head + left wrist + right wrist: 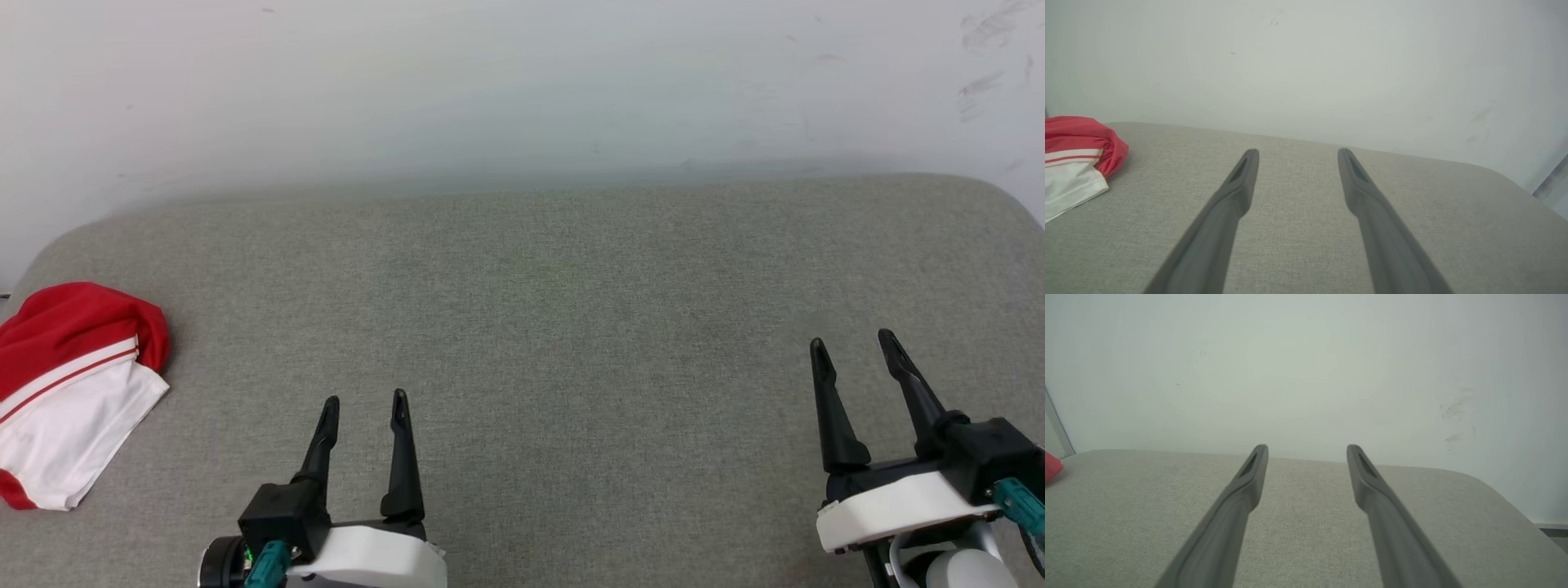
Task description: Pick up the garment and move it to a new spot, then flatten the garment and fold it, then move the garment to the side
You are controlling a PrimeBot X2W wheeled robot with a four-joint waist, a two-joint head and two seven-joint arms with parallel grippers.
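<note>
Head view: with the garment (73,384) seen bunched at the edge of the counter (571,286) and the left hand (365,398) and right hand (851,338) held wide open, empty, every step is judged outstanding.

The right gripper (1307,449) holds its two dark fingers (1237,506) wide apart with nothing between them, seen against a grey woven surface (1306,522). Beyond the fingertips the surface ends at a pale wall (1306,367). Right of the fingers, grey scuff marks (1455,406) smudge that wall. Far left of the fingers, a small red corner of the garment (1051,467) lies on the surface.
</note>
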